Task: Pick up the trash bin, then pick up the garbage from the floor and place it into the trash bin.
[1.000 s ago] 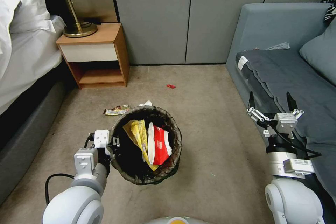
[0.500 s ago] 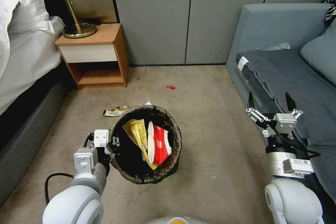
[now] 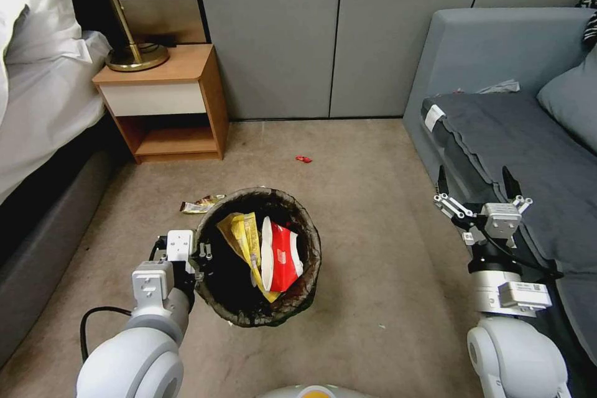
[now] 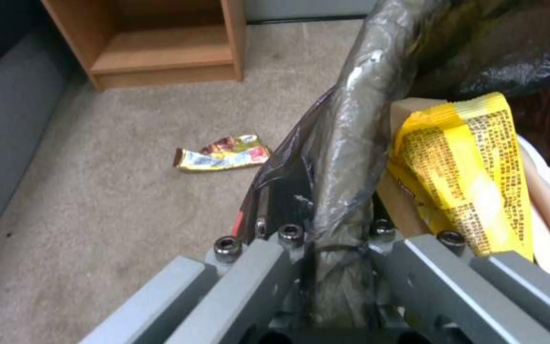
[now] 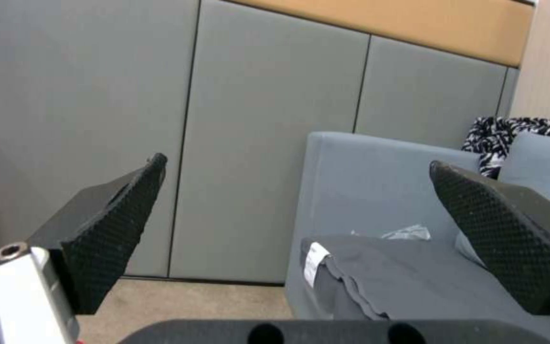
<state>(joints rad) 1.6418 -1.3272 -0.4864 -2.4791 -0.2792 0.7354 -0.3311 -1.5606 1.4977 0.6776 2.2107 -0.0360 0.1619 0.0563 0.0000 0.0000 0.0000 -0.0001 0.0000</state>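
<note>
Trash bin lifted off the carpet, its bagged rim pinched by the left gripper, yellow and red garbage inside, shiny wrapper just beyond on the floor, right gripper spread wide beside the sofa.

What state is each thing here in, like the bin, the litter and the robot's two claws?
trash bin: held off the carpet, upright, partly filled
left gripper: shut on the bin's rim
right gripper: open, empty, by the sofa
yellow wrapper: inside the bin
red-and-white packet: inside the bin
shiny wrapper: lying on the carpet
red scrap: lying on the carpet
</note>
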